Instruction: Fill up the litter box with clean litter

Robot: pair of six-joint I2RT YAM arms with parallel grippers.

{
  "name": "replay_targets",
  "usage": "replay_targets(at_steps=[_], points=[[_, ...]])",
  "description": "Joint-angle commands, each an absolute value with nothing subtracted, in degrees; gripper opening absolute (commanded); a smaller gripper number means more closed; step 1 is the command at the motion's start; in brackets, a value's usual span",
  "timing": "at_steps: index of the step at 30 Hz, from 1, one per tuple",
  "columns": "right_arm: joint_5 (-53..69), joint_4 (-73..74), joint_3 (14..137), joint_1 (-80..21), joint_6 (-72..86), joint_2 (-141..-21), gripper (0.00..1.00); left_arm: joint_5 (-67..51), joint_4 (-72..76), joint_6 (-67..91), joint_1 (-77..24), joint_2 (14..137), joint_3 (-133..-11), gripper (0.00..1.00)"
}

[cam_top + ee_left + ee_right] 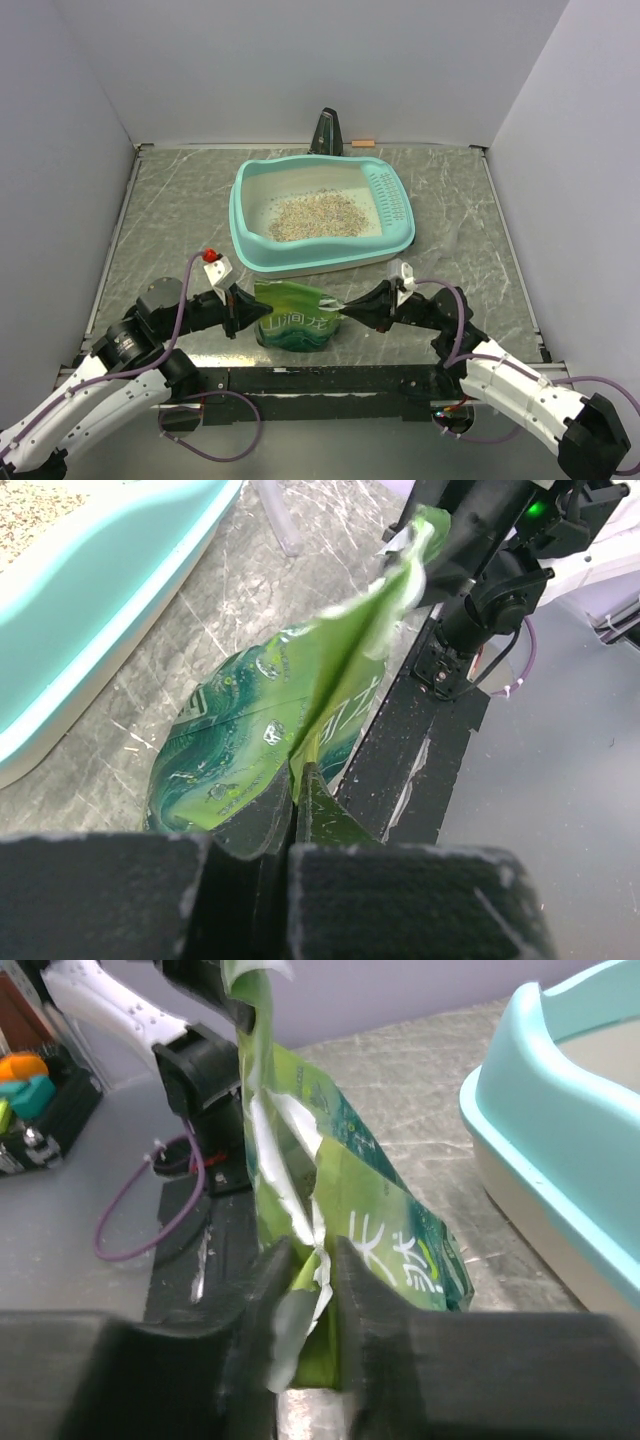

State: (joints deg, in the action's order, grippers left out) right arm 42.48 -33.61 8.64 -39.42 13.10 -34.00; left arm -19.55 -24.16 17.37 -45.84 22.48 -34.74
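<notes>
**Bag held at both ends, box behind it**

We noted the litter box (243, 222) toward the back middle of the table (170, 230). It sat flat, long side facing the arms, with its sieve grid (388, 195) at the right end. The litter (318, 215) lay inside as a loose speckled heap on the pale floor. The heap covered the middle and reached none of the walls that we could see.

In front of the box, near the table's front edge, stood a green bag (292, 322) with white lettering. Its base rested on the table, just clear of the box's near wall. Its top was drawn out sideways between the two arms.

The left gripper (254, 312) was clenched on the bag's left top corner. From the left wrist we saw its jaws pressed tight together, with the green plastic pinched flat between them.

The right gripper (345, 308) had the opposite corner. From the right wrist we saw its jaws close on either side of the torn, whitish top edge, with crumpled plastic filling the narrow gap between them. We read that as a grasp on the bag.

Both arms reached in low from their own sides, their tips level with the bag's top. A dark upright thing (325, 132) stood behind the box at the table's back edge. We could not tell what it was.
</notes>
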Motion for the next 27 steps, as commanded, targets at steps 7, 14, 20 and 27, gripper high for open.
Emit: replay_targets(at_steps=[7,14,20,27], points=[[41.3,-33.8,10.5,-37.4,21.0,-29.3,0.00,-20.2,-18.6,20.0,-45.8,24.3,-36.7,0.01],[43.0,3.4,25.2,-32.7,27.2,-28.2,0.00,-23.6,-18.6,31.0,-45.8,30.2,-38.2,0.01],[50.6,16.1,28.0,-31.6,34.2,-28.3,0.00,-28.3,-24.3,41.2,-45.8,30.8,-38.8,0.01],[58.5,17.0,20.3,-30.9,42.9,-25.0,0.00,-30.6,-30.2,54.0,-45.8,20.8,-35.3,0.01]])
